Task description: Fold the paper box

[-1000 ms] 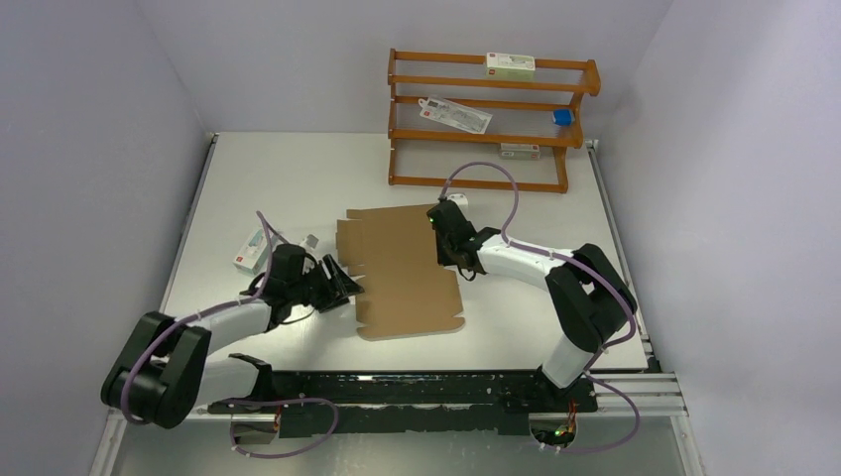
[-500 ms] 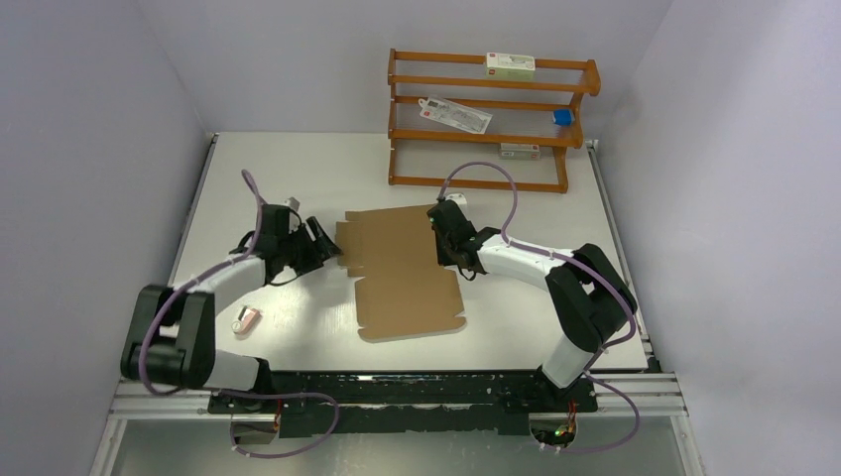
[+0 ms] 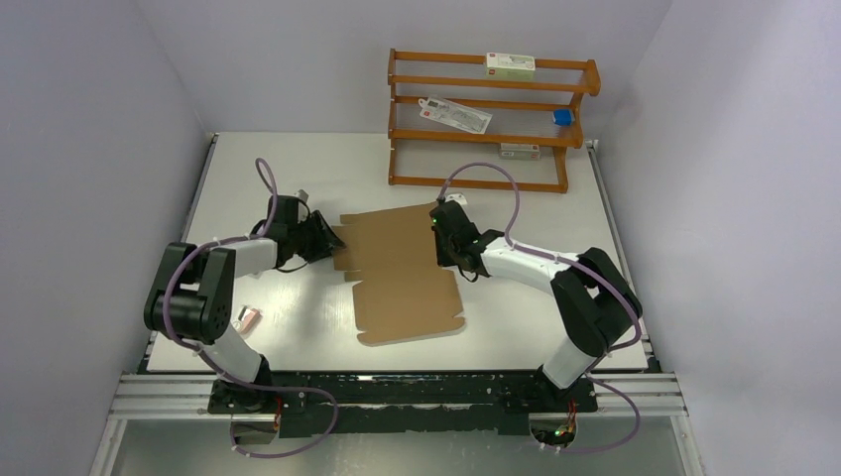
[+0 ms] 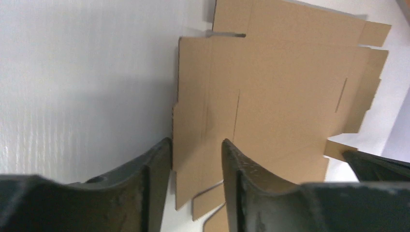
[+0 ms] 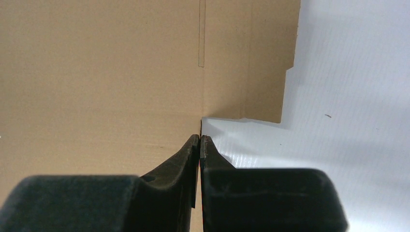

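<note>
Two arms reach low over the desk (image 3: 516, 317) to the flat paper box (image 3: 402, 273) lying mid-desk, and I see the left tool (image 4: 196, 142) spread astride its left edge while the right tool (image 5: 200, 136), fingers pressed together, sits at its right-edge notch.

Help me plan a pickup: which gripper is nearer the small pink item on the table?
Left. The left gripper sits at the left edge of the brown cardboard sheet, back-right of the small pink item; the right gripper is across the sheet, at its right edge.
</note>
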`<state>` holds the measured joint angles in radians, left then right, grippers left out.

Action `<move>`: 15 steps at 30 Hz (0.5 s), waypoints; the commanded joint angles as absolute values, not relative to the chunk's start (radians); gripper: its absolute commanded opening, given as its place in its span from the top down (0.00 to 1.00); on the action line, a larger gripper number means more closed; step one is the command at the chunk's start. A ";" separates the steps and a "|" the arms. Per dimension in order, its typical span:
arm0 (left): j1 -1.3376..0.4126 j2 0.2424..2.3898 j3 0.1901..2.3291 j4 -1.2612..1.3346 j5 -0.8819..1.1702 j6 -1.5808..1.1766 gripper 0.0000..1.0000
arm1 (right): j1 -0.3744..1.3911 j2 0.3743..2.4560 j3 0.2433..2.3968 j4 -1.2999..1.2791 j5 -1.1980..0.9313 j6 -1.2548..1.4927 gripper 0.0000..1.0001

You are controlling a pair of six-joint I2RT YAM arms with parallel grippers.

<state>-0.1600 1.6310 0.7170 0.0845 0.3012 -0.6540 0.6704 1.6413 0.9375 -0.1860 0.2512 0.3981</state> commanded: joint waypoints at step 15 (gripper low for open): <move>-0.233 1.692 0.664 0.397 0.328 -0.564 0.94 | 0.666 1.505 0.977 -0.203 0.213 0.285 0.68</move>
<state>-0.2092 1.6886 0.6838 0.3073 0.3218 -0.6277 0.6685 1.5543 0.9062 -0.1883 0.2260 0.3531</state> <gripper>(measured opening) 0.074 0.274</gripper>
